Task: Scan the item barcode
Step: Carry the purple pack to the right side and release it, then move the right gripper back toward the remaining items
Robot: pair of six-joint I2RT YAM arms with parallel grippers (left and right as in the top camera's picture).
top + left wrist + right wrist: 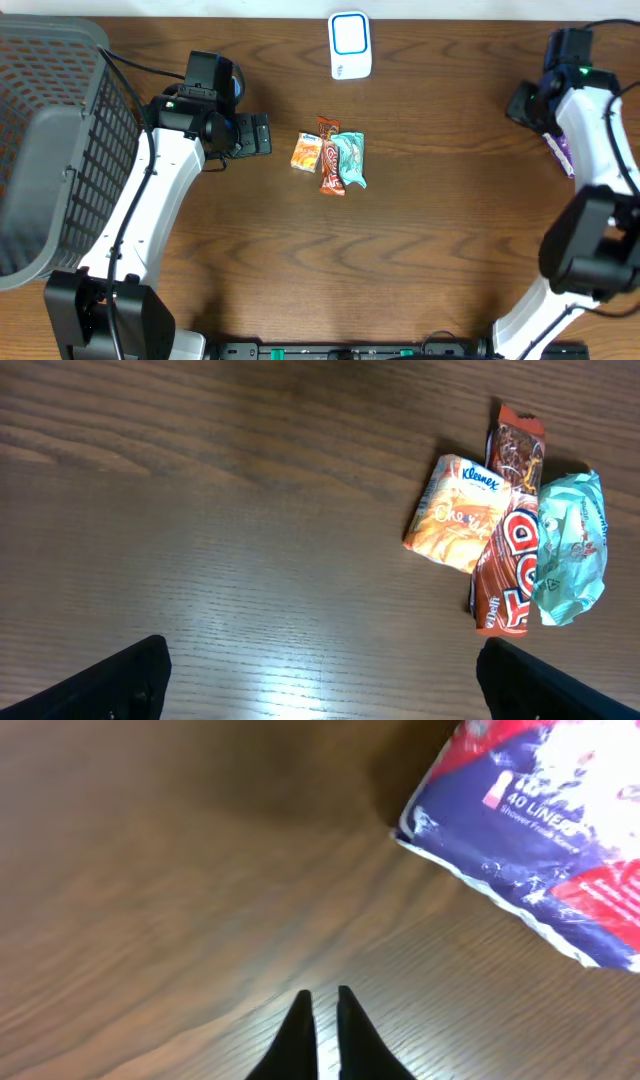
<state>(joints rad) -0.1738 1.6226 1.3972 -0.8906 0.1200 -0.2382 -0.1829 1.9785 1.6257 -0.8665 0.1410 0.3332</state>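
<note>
At the centre of the table (430,240), three small items lie in a touching cluster: an orange tissue pack (458,512), a brown-red snack bar (508,550) tucked under its edge, and a teal packet (568,548) against the bar's other side. The white scanner (350,45) stands apart from them, near the table's far edge. A grey basket (60,140) occupies the left side.

The left gripper (262,134) is spread wide, holds nothing, and hovers just beside the cluster. The right gripper (322,995) has its fingers pressed almost together with nothing between them; a blue-and-red package (540,870) lies near it, untouched.

Likely hazards, by judgement:
- Because the three items touch and overlap, a wide grasp may catch two at once or drag a neighbour along.
- The right fingers have closed on bare wood — the package is not held, so lifting now would carry nothing to the scanner.
- No barcode is visible on any item; one presented with the wrong face toward the scanner would not read.
</note>
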